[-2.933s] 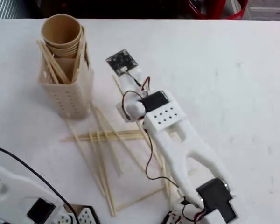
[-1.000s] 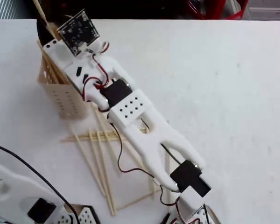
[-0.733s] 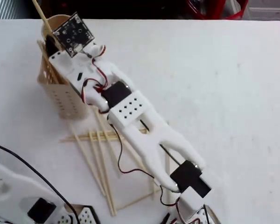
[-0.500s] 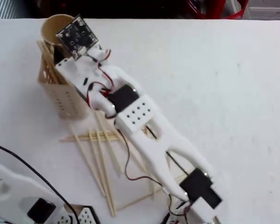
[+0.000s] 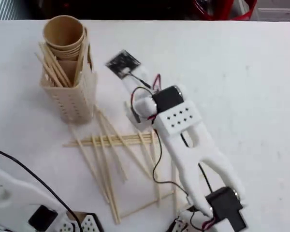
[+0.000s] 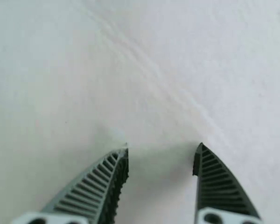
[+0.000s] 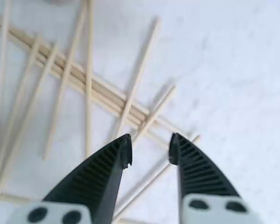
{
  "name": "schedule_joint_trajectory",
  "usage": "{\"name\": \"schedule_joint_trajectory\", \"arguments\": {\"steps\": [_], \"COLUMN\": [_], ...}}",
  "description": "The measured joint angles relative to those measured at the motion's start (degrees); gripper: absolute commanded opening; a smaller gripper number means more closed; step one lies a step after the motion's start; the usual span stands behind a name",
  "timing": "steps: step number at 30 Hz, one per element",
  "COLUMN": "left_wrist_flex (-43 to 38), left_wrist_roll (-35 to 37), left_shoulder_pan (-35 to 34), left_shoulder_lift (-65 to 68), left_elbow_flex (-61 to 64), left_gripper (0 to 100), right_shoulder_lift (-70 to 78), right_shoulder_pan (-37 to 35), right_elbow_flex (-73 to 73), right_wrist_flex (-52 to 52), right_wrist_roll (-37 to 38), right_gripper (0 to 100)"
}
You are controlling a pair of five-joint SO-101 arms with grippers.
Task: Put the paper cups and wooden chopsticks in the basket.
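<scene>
Upper left on the table (image 5: 241, 72): perforated basket (image 5: 72, 99), upright, holding stacked paper cups (image 5: 64, 33) and several wooden chopsticks (image 5: 50, 67) leaning against its rim. Just beside its base: loose chopsticks (image 5: 111, 141), criss-crossed flat on the table. Right gripper (image 7: 149, 147): above that pile, fingers parted, nothing between them. Left gripper (image 6: 161, 156): over bare table, fingers parted, empty. Left arm (image 5: 14, 203): lower-left edge of the high view.

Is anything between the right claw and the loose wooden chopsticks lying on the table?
Nothing visible does. The right claw hangs open directly above the loose wooden chopsticks, which lie scattered on the white table, and no object sits between them.
</scene>
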Motion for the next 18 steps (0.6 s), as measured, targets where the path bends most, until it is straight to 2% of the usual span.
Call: {"name": "schedule_joint_trajectory", "arguments": {"steps": [3,13,15,18], "left_wrist_flex": [0.0,-2.3,-2.4,-2.4], "left_wrist_roll": [0.0,0.0,0.0,0.0], "left_shoulder_pan": [0.0,0.0,0.0,0.0], "left_shoulder_lift": [0.4,0.4,0.4,0.4], "left_elbow_flex": [-0.1,0.6,0.6,0.6], "left_gripper": [24,24,24,24], "right_shoulder_lift": [4.0,15.1,17.5,18.7], "right_shoulder_pan": [0.4,-2.2,-2.1,-2.1], "right_elbow_flex": [6.7,20.2,20.6,20.5], "right_wrist_flex": [-1.3,-17.9,-20.4,-21.3], "right_wrist_roll": [0.4,0.4,0.4,0.4], "right_gripper": [23.2,23.1,20.5,11.2]}}
